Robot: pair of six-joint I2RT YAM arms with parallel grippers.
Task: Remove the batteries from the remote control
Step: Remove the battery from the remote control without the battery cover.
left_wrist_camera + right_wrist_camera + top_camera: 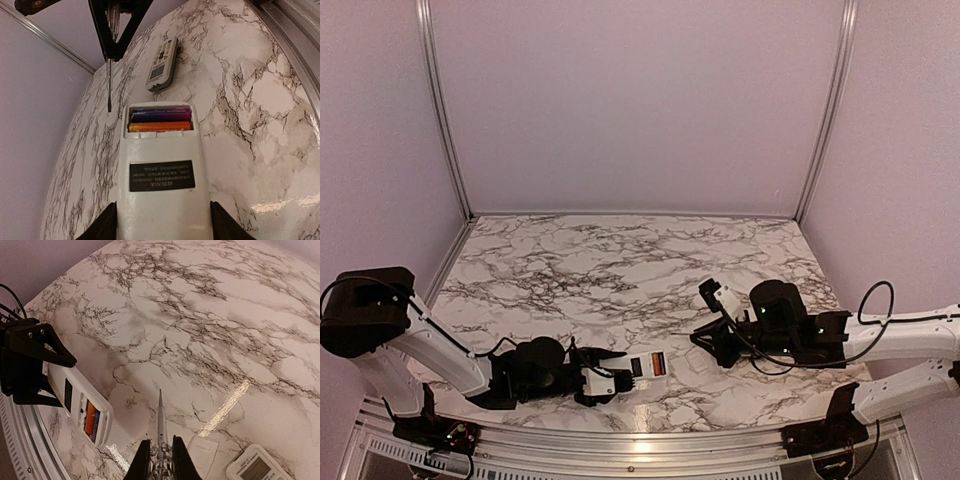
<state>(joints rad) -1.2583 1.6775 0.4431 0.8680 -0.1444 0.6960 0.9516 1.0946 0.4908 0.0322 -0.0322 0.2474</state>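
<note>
My left gripper [162,222] is shut on the near end of a white remote control [162,200], which is held back-up above the marble table [620,270]. Its battery bay is open and shows a dark blue battery [160,115] and an orange battery [160,127] side by side; they also show in the right wrist view [91,419]. My right gripper [160,462] is shut on a thin pointed metal tool [160,420]. The tip hangs above bare table, right of the remote [75,392], apart from it. In the top view the left gripper [610,378] holds the remote [648,366] and the right gripper [705,342] is just right of it.
A second white remote [718,297] lies face-up behind the right gripper and shows in both wrist views [162,62] [255,467]. A flat pale cover piece [202,450] lies on the table beside it. A metal rail [620,440] runs along the near table edge.
</note>
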